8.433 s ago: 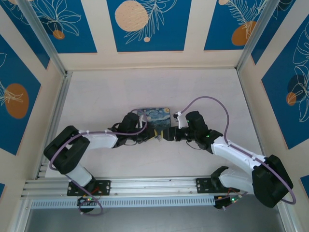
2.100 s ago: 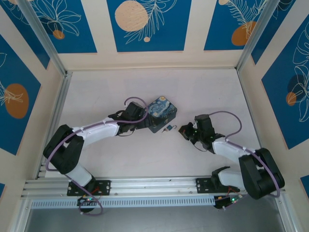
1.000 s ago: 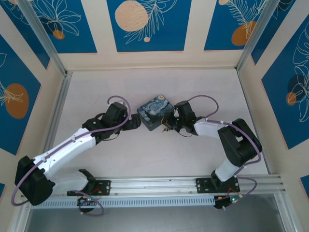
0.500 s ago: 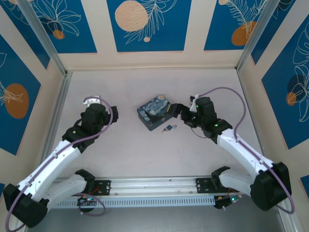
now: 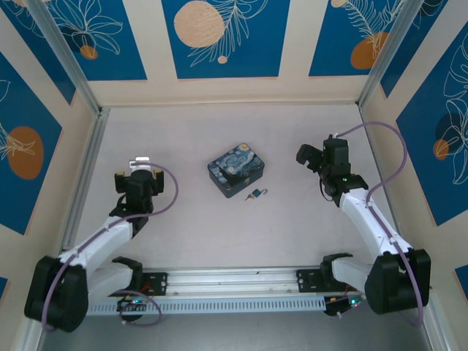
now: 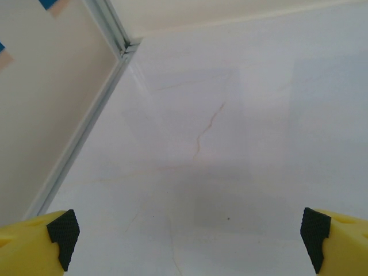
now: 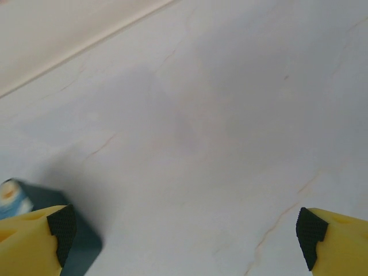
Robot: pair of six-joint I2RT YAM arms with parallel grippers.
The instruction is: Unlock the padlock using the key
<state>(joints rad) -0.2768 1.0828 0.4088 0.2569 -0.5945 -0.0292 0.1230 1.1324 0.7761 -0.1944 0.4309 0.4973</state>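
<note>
The tiny bluish padlock (image 5: 254, 194) lies on the table just right of the painted tin's near corner. A silvery bit (image 5: 264, 191) sticks out at its right end; I cannot tell whether that is the key or the shackle. My left gripper (image 5: 139, 162) is far to the left of it, open, its yellow fingers (image 6: 40, 244) wide apart over bare table. My right gripper (image 5: 308, 155) is raised to the right of the tin, also open and holding nothing. In the right wrist view its left finger (image 7: 34, 238) overlaps a dark corner of the tin (image 7: 83, 250).
The blue-and-yellow painted tin (image 5: 235, 172) sits mid-table, turned at an angle. Aluminium rails and patterned walls (image 5: 88, 168) fence the table on three sides; the back left corner post (image 6: 123, 49) is ahead of my left gripper. Open table lies around both grippers.
Both arms have swung outward, away from the tin and padlock. My right gripper, earlier down at the padlock, has let go and lifted off; the padlock stays beside the tin.
</note>
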